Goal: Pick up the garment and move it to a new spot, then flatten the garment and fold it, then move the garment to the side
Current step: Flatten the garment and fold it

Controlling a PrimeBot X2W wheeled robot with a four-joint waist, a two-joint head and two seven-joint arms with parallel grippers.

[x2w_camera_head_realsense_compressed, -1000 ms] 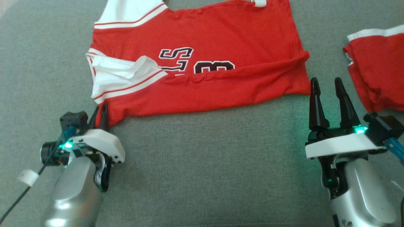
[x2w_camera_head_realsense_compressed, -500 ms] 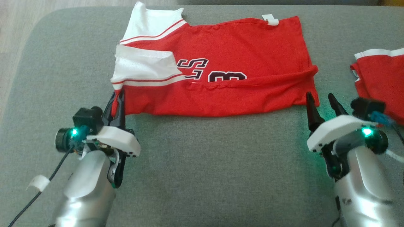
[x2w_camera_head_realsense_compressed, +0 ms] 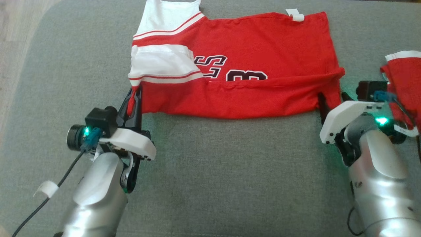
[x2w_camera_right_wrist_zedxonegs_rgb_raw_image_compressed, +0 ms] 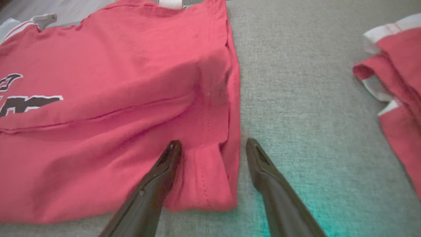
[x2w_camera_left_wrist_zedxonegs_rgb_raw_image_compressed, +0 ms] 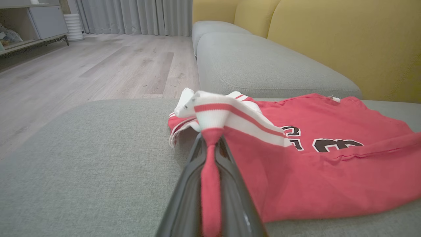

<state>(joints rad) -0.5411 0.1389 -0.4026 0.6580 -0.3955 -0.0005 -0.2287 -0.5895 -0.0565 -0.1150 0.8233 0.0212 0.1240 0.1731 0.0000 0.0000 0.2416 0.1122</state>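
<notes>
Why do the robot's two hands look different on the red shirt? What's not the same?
The left gripper is pinched shut on the red jersey's corner; the right gripper is open, gripping nothing. The left gripper sits at the white-striped end, the right gripper at the plain red end, its fingers straddling that corner. Both have two long dark fingers and sit at the jersey's near edge.

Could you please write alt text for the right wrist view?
The open right gripper straddles the near corner of a red jersey lying on a grey cushion. A second red garment lies apart at the view's right edge.
</notes>
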